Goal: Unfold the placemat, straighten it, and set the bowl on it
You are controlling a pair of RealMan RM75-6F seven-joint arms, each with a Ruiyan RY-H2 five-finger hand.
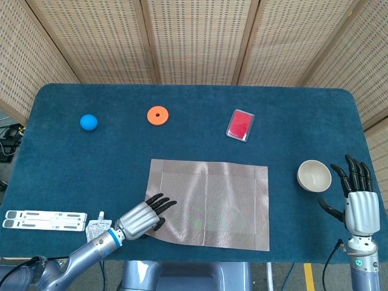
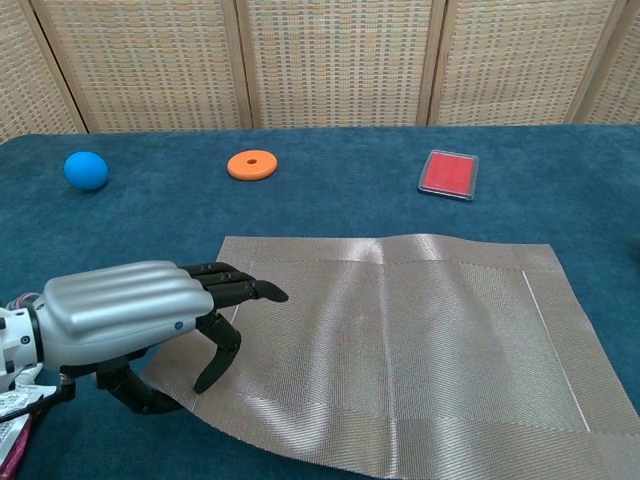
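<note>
1. Blue-carpeted counter (image 1: 54, 163) before woven screens carries the unfolded placemat (image 1: 212, 200), front centre, squared but rippled.
2. Left hand (image 2: 130, 325) pinches its near-left corner; advice: draw gently outward to flatten the ripples.
3. Right hand (image 1: 356, 197), fingers spread and holding nothing, stands just beside the round cream bowl (image 1: 314, 176), off the mat.
4. Mat: thin woven fabric.

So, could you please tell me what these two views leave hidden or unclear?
- Bowl: absent from the chest view, beyond its right edge.
- Right hand: head view only.
- Left hand: its own back hides whether the fingers pinch the placemat.
- Packet: print too small.
</note>
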